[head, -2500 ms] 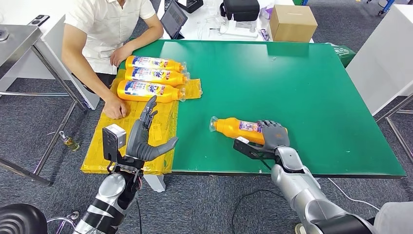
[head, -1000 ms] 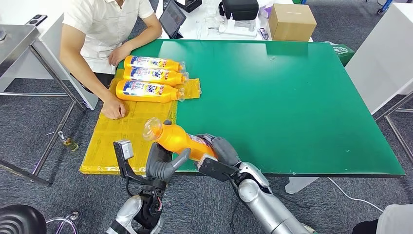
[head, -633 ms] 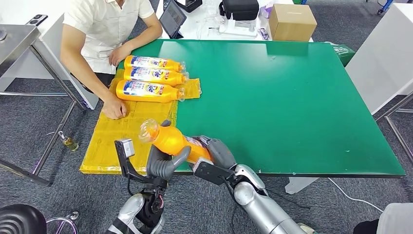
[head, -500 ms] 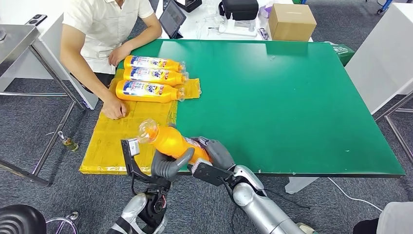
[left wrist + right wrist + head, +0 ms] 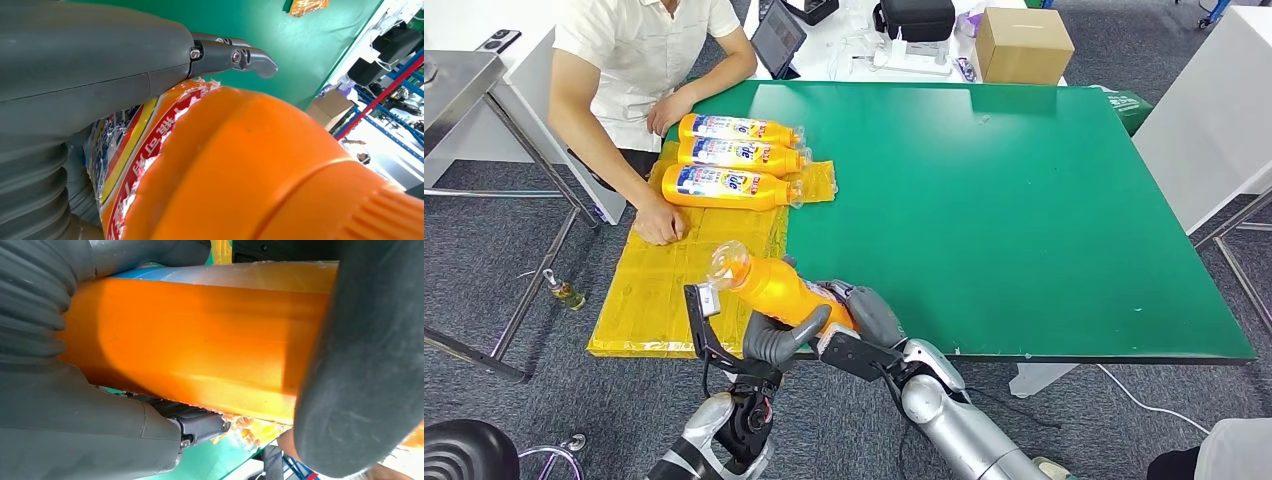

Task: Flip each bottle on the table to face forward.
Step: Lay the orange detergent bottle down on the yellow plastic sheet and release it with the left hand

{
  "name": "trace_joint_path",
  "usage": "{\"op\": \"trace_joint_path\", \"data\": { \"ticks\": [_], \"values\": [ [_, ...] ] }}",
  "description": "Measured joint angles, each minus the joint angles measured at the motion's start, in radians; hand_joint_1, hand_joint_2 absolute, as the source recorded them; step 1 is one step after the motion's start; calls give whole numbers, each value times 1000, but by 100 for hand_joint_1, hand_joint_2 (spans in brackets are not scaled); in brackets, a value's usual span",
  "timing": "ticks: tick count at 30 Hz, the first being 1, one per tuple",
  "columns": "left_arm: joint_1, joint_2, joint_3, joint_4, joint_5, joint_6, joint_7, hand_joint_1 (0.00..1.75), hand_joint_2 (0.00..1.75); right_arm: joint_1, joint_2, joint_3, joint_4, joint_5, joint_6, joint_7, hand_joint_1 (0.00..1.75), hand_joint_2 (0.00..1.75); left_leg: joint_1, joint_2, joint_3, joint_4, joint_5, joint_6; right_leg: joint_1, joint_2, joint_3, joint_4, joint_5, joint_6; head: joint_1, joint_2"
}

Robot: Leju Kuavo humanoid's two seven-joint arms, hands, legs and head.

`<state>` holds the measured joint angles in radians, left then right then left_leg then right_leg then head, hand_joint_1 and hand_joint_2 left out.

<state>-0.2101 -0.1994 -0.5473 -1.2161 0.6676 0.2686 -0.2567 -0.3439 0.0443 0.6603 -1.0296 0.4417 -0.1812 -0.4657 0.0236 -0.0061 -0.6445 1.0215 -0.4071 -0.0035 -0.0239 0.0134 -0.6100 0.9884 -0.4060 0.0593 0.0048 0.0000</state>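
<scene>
From the head view both the left hand and right hand clasp the orange bottle tilted above the table's near edge, while each wrist view shows fingers wrapped tight on it.

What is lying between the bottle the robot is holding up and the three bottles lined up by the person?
In the head view, just bare yellow mat separates the held bottle from the three lying bottles. The person's hand rests at the mat's edge, off to the side.
</scene>
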Motion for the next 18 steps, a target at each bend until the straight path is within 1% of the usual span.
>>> {"op": "trace_joint_path", "data": {
  "ticks": [1,2,4,5,6,8,9,10,15,18],
  "values": [
    [0,0,0,2,0,0,0,0,175,0,0,0,0,0,0,0,154,175,0,0,0,0,0,0,0,0,0,0,0,0,0,0],
    [-1,0,-1,3,1,0,-1,7,175,0,0,0,0,-1,0,0,152,175,0,0,0,0,0,0,0,0,0,0,0,0,0,0],
    [-3,0,-2,6,4,1,-10,94,175,0,0,2,0,-4,0,0,144,175,0,0,0,0,0,0,0,0,0,0,0,0,0,0],
    [-5,0,-3,7,6,2,-17,138,175,0,0,4,0,-7,0,0,133,175,0,0,0,0,0,0,0,0,0,0,0,0,0,0],
    [-7,-1,-3,8,10,3,-26,175,175,0,0,5,0,-10,1,0,103,175,0,0,0,0,0,0,0,0,0,0,0,0,0,0],
    [-9,-1,-3,8,17,2,-41,175,175,0,0,9,0,-15,2,0,34,175,0,0,0,0,0,0,0,0,0,0,0,0,0,0],
    [-11,-2,-2,8,20,0,-46,175,175,0,0,10,0,-18,2,0,7,175,0,0,0,0,0,0,0,0,0,0,0,0,0,0],
    [-11,-2,0,8,24,-2,-51,175,175,1,0,12,0,-21,2,-1,0,175,0,0,0,0,0,0,0,0,0,0,0,0,0,0],
    [-4,0,27,-16,41,-19,-67,175,175,21,1,16,-5,-40,-13,-17,0,175,0,0,0,0,0,0,0,0,0,0,0,0,0,0],
    [17,0,48,-54,49,-27,-76,175,175,44,7,19,-11,-32,-63,-30,0,175,0,0,0,0,0,0,0,0,0,0,0,0,0,0]
  ]
}}
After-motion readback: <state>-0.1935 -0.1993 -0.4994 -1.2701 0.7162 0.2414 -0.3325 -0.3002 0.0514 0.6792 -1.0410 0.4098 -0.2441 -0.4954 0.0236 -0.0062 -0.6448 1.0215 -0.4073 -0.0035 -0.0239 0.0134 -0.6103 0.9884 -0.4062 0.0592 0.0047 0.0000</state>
